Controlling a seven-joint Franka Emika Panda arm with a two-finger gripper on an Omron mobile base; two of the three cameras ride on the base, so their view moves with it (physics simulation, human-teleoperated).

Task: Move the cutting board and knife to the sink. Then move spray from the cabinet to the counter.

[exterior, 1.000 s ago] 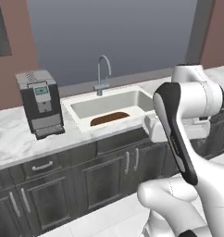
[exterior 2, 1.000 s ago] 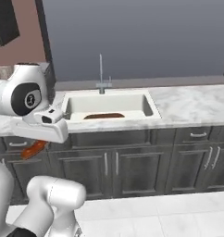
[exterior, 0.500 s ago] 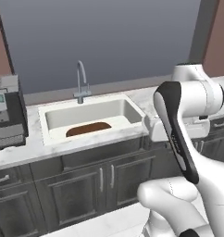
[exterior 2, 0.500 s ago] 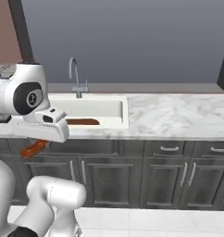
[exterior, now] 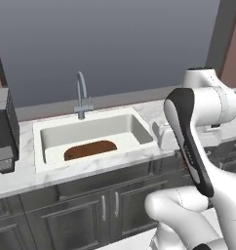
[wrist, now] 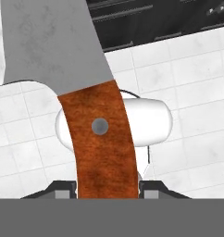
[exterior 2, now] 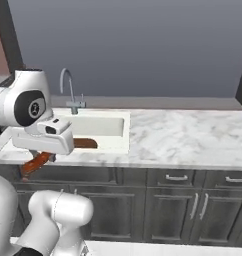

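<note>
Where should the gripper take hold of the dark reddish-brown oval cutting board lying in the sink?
Grip the dark reddish-brown oval cutting board at its rounded right end, coming straight down from above: it lies flat on the white sink's floor, and that end seems clear of the basin walls.

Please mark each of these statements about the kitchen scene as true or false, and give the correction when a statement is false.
1. The cutting board lies inside the sink. True.
2. The knife rests on the counter. False: the end effector holds it by its orange-red handle.
3. The faucet stands behind the sink basin. True.
4. The spray bottle stands beside the faucet. False: no spray bottle is visible there.
5. The knife is already in the sink. False: it hangs below the counter edge, in front of the base cabinets.
</note>
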